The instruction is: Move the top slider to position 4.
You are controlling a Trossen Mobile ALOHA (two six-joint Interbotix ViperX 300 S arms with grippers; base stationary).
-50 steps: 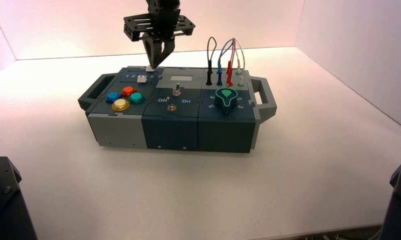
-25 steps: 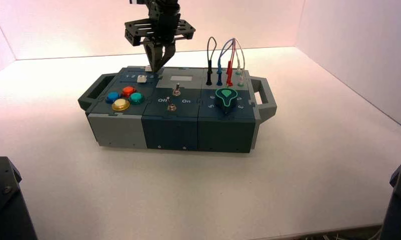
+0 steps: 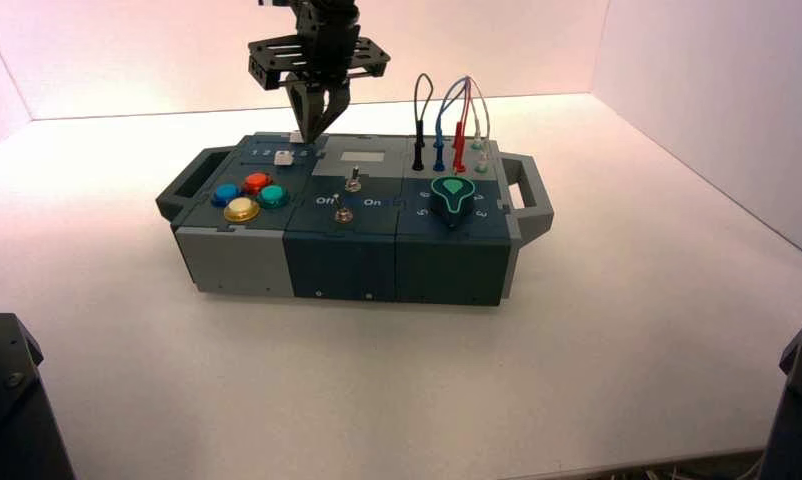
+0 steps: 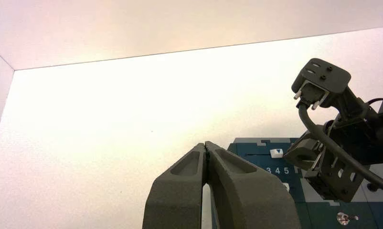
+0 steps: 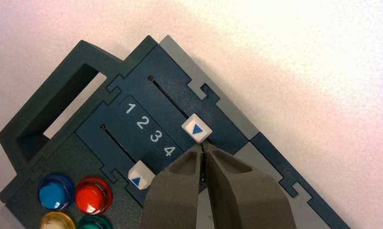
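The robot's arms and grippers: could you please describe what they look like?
Both are dark, nearly black. The right gripper has smooth, wedge-shaped fingers tapering to narrow tips, as does the left gripper. The right arm carries a thick black cable, a rounded housing with screw heads, and a slotted plate.

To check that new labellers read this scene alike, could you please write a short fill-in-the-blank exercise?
The white squarish top slider knob bears a small ____ triangle.
The fingertips of the right gripper are ____, beside that knob.
The left gripper waits with its fingertips ____.
The domed button beside the red one and above the yellow one is ____.

Missing words: blue; closed; together; blue.
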